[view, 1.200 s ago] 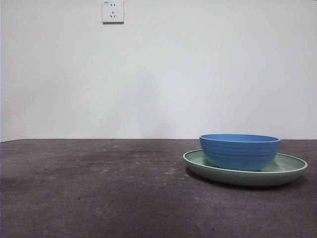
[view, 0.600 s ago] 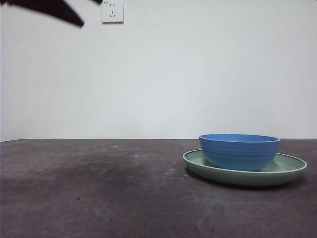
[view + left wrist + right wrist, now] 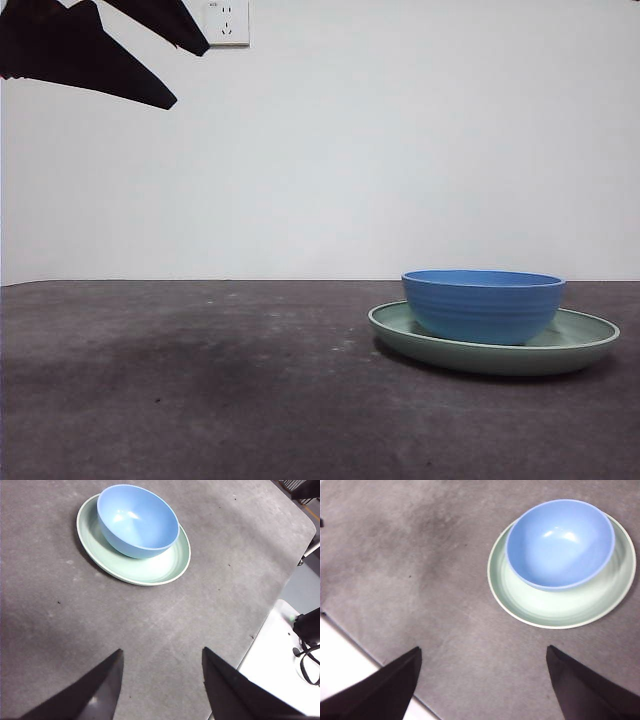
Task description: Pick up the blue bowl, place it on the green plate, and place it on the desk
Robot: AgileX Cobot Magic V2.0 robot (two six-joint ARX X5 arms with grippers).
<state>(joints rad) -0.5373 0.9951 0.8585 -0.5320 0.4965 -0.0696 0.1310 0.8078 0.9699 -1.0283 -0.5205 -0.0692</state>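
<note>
A: Whereabouts of the blue bowl point(image 3: 484, 305)?

B: Seated upright on the green plate point(image 3: 596, 343), off-centre, crowding one side of the rim. Empty inside, going by both wrist views. Touched by neither arm.

A: And the plate?

B: Flat on the table point(image 3: 200, 380), toward the right in the front view, with bare dark surface all around.

A: State of the left gripper point(image 3: 160, 680)?

B: Released: jaws parted, nothing between them. Hanging above the table, well apart from the bowl and looking across at it.

A: Right gripper point(image 3: 482, 680)?

B: Likewise let go, jaws spread wide and gripping nothing. High over the table, with bowl and plate both in sight below.

A: Anything of the arms in the front view?

B: Only a black arm tip point(image 3: 90, 50) at the upper left corner, far above the table. Impossible to say from that view alone which arm.

A: So, how far along?

B: Judging from the layout: bowl-on-plate part done. Left to do, probably: taking the plate by the rim, with the bowl still on it, and setting it down on the desk. Not yet begun; no grip on anything.
</note>
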